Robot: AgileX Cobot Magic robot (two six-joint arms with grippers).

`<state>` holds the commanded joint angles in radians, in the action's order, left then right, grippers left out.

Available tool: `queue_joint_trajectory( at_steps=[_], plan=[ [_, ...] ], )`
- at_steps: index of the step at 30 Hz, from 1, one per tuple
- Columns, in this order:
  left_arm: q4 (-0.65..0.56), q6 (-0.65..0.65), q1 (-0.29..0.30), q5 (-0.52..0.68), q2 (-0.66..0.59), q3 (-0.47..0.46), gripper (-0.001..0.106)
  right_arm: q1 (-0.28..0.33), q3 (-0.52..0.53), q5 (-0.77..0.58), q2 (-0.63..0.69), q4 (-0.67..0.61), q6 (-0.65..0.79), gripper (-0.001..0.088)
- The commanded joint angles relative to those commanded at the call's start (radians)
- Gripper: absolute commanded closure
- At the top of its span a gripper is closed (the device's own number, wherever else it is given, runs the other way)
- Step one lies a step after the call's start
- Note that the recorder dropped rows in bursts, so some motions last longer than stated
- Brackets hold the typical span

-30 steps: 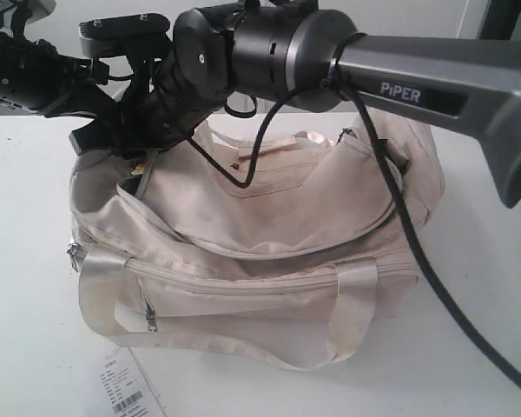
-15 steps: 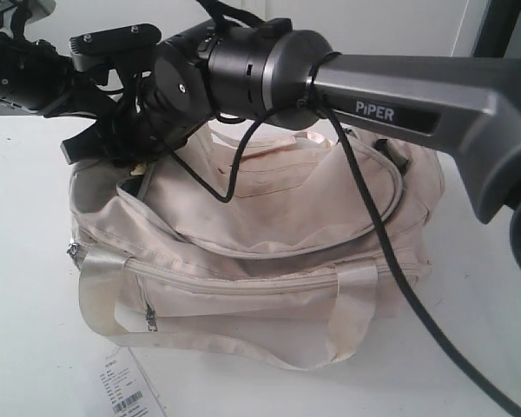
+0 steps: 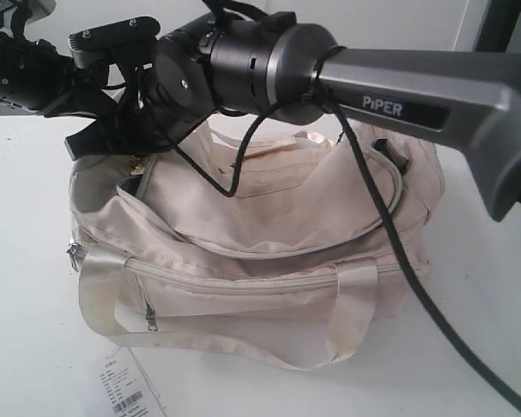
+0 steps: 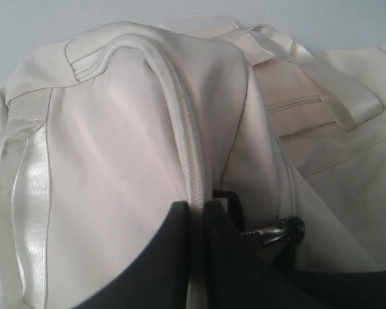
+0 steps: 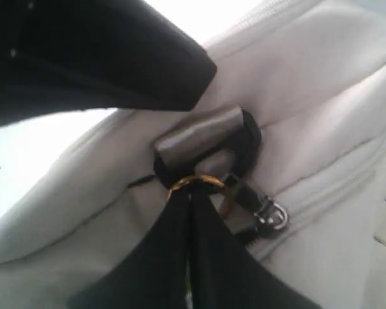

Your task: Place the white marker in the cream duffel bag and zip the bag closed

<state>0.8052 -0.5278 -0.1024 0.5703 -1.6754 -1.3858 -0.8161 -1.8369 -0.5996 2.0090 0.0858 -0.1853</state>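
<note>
The limp cream duffel bag (image 3: 269, 217) slumps on the table (image 3: 26, 347); the white marker is out of sight. The left gripper (image 4: 196, 215) has its jaws pinched on the zipper seam (image 4: 180, 129); the right gripper (image 5: 192, 193) has its jaws fully closed at a gold ring (image 5: 194, 182). The fabric will likely bunch: hold it taut and pull by the ring.

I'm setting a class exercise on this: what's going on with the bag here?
Both arms work at one end of the cream duffel bag. The left gripper pinches its zipper seam; the right gripper is shut on a small gold ring by the zip pull. The top gapes open there, so zipping is not done. No white marker is in sight.
</note>
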Motion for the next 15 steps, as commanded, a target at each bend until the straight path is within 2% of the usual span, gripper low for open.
queue_joint_trajectory(
  at_steps=[3, 6, 8, 10, 13, 15],
  plan=[
    [0.0, 0.0, 0.0, 0.0, 0.0, 0.0, 0.105, 0.0, 0.0, -0.004, -0.041, -0.027, 0.051, 0.0868],
    [0.0, 0.001, 0.0, 0.002, 0.0, 0.0, 0.105, 0.0, 0.0, -0.033, -0.054, -0.047, 0.014, 0.0867],
    [0.0, 0.001, 0.0, -0.001, 0.0, 0.0, 0.105, 0.0, 0.0, -0.037, -0.044, -0.099, -0.003, 0.0822],
    [0.0, -0.001, 0.0, -0.001, 0.0, 0.0, 0.105, 0.0, 0.0, -0.025, -0.027, -0.148, -0.003, 0.0698],
    [0.0, -0.003, 0.0, -0.001, 0.0, 0.0, 0.105, 0.0, 0.0, -0.019, -0.003, -0.206, -0.016, 0.0465],
    [0.0, -0.003, 0.0, -0.001, 0.0, 0.0, 0.105, 0.0, 0.0, -0.019, 0.009, -0.202, -0.07, 0.0394]
  ],
)
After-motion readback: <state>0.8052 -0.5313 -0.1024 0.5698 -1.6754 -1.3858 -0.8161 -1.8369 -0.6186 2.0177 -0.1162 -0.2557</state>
